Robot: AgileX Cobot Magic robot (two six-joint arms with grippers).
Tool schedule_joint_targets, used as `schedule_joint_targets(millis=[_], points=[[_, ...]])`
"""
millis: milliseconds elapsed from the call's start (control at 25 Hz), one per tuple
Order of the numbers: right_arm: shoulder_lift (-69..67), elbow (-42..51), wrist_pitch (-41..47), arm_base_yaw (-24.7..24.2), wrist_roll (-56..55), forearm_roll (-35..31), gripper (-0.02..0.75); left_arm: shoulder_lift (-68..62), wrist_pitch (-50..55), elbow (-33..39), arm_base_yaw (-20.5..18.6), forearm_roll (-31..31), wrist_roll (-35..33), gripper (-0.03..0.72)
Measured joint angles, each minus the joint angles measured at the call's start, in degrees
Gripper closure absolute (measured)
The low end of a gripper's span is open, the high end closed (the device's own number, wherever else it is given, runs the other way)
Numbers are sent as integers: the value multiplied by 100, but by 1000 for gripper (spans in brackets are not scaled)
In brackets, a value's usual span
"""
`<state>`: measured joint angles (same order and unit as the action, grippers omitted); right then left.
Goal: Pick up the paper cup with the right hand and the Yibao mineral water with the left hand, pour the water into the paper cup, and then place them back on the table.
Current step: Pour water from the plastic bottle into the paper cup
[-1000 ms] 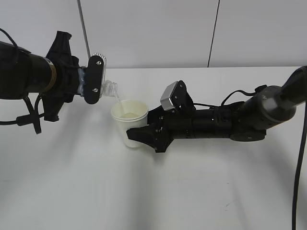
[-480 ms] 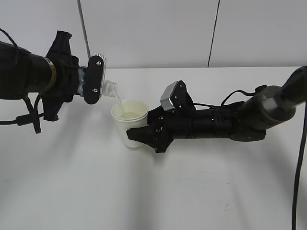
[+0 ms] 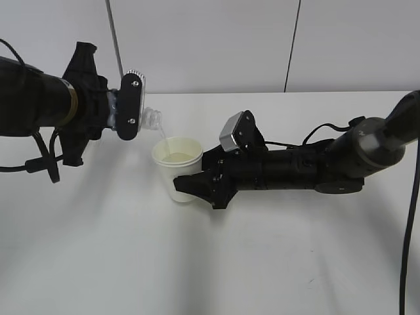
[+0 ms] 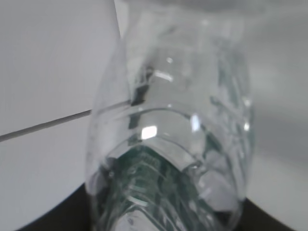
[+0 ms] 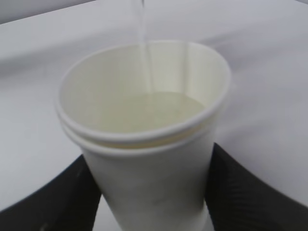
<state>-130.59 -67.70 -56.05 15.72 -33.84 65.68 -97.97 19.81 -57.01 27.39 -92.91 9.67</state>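
The left end effector (image 3: pixel 125 108) is hiding most of the Yibao mineral water (image 3: pixel 150 120), and the paper cup (image 5: pixel 144 159) base is running off the right wrist view's bottom edge.

My left hand (image 3: pixel 125 108): black, silver-grey block at wrist, yellowish band on forearm. Yibao mineral water (image 4: pixel 168 139): clear plastic, dark green showing through lower part. Paper cup (image 5: pixel 144 144): cream-white, plain, no print; pale water inside. My right hand (image 3: pixel 193 186): black, silver-grey block on top. Table (image 3: pixel 216 262): plain white.
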Motion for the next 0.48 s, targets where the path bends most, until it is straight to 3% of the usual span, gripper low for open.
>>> schedule_joint_targets(millis=[240, 480], points=[[0, 0, 0, 0, 0, 3, 250, 0, 2, -12, 152, 11, 667, 375], [0, 0, 0, 0, 0, -49, 250, 0, -11, -35, 177, 22, 1851, 375]])
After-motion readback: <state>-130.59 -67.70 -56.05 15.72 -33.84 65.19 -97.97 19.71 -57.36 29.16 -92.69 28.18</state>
